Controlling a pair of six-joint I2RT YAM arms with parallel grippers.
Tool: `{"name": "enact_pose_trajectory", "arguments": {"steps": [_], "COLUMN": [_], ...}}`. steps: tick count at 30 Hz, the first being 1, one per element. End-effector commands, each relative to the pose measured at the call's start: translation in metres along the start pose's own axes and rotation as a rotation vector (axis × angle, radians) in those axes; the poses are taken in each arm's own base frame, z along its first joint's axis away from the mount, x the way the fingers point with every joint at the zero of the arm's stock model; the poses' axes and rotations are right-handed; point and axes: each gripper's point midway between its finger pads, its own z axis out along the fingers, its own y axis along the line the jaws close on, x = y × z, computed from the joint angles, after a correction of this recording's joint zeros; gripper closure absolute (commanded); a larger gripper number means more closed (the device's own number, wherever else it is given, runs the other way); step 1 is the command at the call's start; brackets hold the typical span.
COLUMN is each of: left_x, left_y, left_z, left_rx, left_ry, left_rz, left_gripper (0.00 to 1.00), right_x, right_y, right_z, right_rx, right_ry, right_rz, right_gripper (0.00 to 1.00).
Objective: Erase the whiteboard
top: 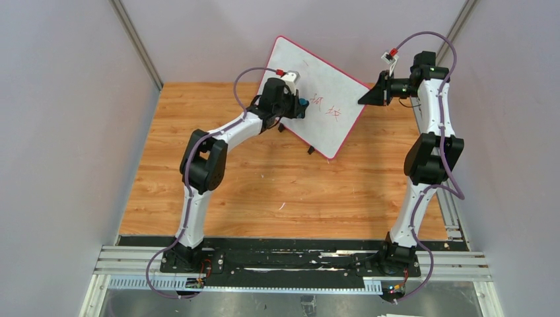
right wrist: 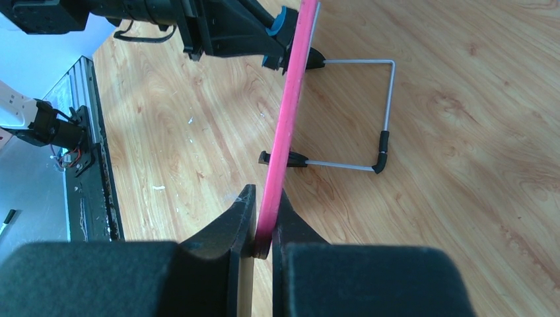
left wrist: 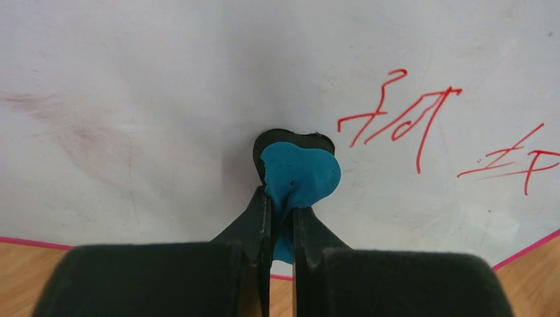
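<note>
The whiteboard (top: 320, 86) stands tilted on its wire stand at the back of the table, white with a pink rim and red handwriting (top: 328, 107) near its middle. My left gripper (top: 298, 107) is shut on a blue-and-black eraser (left wrist: 297, 170) and presses it against the board face (left wrist: 165, 79), left of the red writing (left wrist: 403, 115). My right gripper (top: 365, 98) is shut on the board's pink rim (right wrist: 284, 139) at its right corner, seen edge-on in the right wrist view.
The board's wire stand (right wrist: 386, 105) with black feet rests on the wooden table (top: 284, 191) behind the board. Grey walls enclose the table on three sides. A faint reddish smear (left wrist: 79, 132) marks the board left of the eraser.
</note>
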Motion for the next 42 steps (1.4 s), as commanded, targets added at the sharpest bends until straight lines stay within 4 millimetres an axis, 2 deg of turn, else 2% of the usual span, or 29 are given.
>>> {"name": "enact_pose_trajectory", "arguments": {"steps": [1, 6, 8, 11, 16, 21, 25, 31, 42], "left_x": [-0.056, -0.080, -0.088, -0.090, -0.082, -0.061, -0.051, -0.051, -0.048], "left_y": [0.021, 0.042, 0.043, 0.039, 0.018, -0.021, -0.047, -0.080, -0.114], "left_z": [-0.018, -0.025, -0.026, -0.021, -0.009, 0.011, 0.021, 0.017, 0.001], "left_rx": [-0.058, -0.107, -0.113, -0.094, -0.029, 0.031, 0.077, 0.134, 0.207], "left_ry": [-0.094, -0.126, -0.139, -0.135, -0.123, -0.076, -0.068, -0.079, -0.086], "left_rz": [0.023, 0.033, 0.036, 0.022, -0.007, 0.027, 0.033, 0.044, 0.039], "left_gripper": [1.00, 1.00, 1.00, 1.00, 1.00, 1.00, 1.00, 1.00, 1.00], "right_x": [0.011, 0.010, 0.010, 0.010, 0.010, 0.009, 0.009, 0.010, 0.010], "right_y": [0.016, 0.017, 0.017, 0.016, 0.017, 0.018, 0.019, 0.018, 0.017], "right_z": [0.018, 0.018, 0.018, 0.018, 0.020, 0.019, 0.018, 0.019, 0.020], "right_rx": [-0.052, -0.054, -0.055, -0.056, -0.058, -0.057, -0.053, -0.052, -0.056], "right_ry": [0.040, 0.037, 0.036, 0.036, 0.038, 0.038, 0.041, 0.044, 0.043], "right_rz": [-0.043, -0.047, -0.044, -0.043, -0.043, -0.044, -0.047, -0.049, -0.046], "right_gripper": [0.99, 0.99, 0.99, 0.99, 1.00, 0.99, 0.99, 0.99, 0.99]}}
